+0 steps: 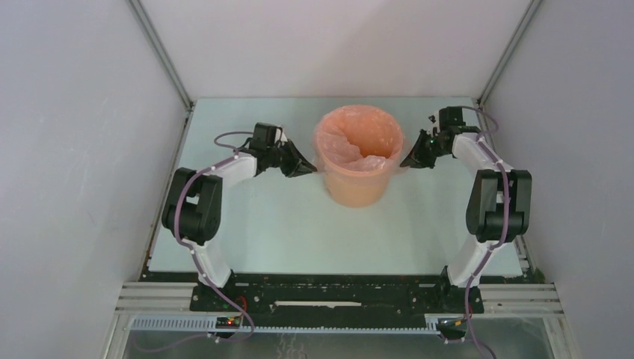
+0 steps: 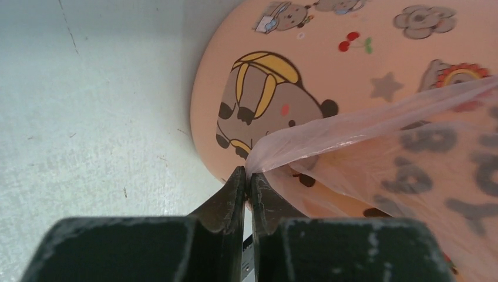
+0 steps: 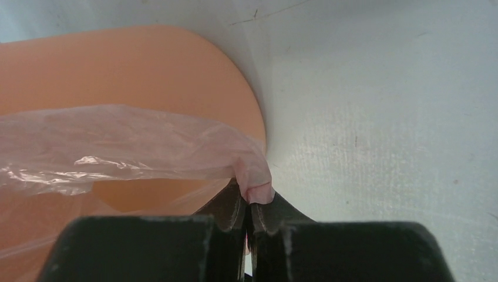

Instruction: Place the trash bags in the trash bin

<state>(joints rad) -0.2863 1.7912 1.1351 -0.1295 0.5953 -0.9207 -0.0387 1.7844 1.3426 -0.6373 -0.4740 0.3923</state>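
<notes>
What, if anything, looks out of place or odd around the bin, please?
Nothing stands out. The bin stands upright and the bag lines it, crumpled inside, its edge draped outside the rim. The left fingers and right fingers each pinch that edge on opposite sides.

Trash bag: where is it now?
Top view, table centre: the trash bag lines the trash bin, draped over its rim, pinched by the left end effector and right end effector at opposite sides.

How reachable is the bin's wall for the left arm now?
Probably yes: left gripper sits beside the trash bin, nothing between, but it's shut on the trash bag and must release first.
</notes>
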